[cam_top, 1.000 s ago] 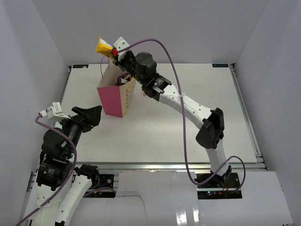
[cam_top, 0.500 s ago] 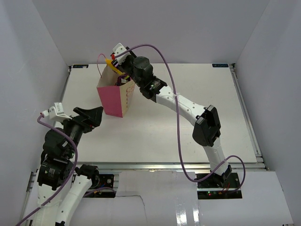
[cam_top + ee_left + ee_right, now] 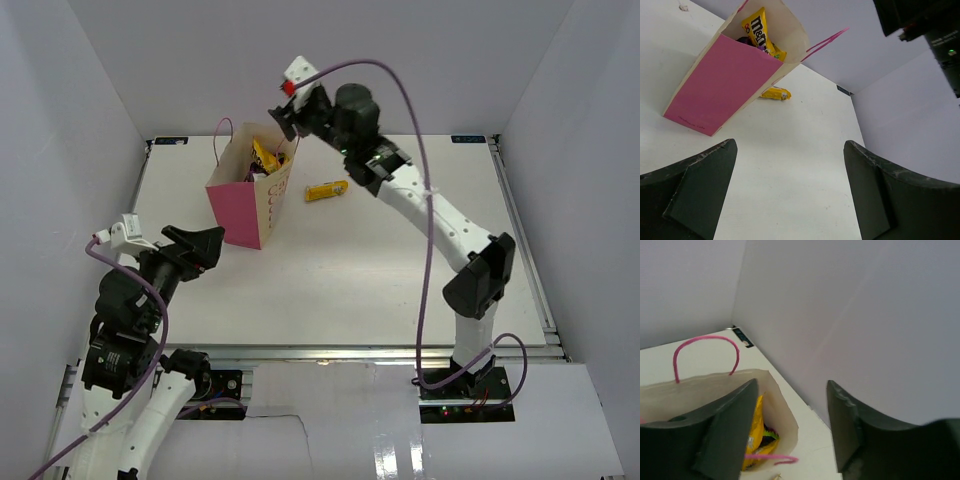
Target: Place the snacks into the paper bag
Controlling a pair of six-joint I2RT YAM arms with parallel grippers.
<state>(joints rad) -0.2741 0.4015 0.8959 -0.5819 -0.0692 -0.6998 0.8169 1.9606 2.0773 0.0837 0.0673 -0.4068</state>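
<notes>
Most of what lies in the paper bag point(image 3: 240, 205), near the far left corner of the bench, is hidden by its walls. Only the upper part of a yellow M&M's packet point(image 3: 759, 27) and scraps of other wrapping are seen. The print on the loose yellow packet point(image 3: 326, 191) is too small to be read. The fingers of the left gripper point(image 3: 790, 145) and the right gripper point(image 3: 791, 385) are cut off by the wrist views' bottom edges. The bag's near handle point(image 3: 771, 458) is partly covered by a right finger.
</notes>
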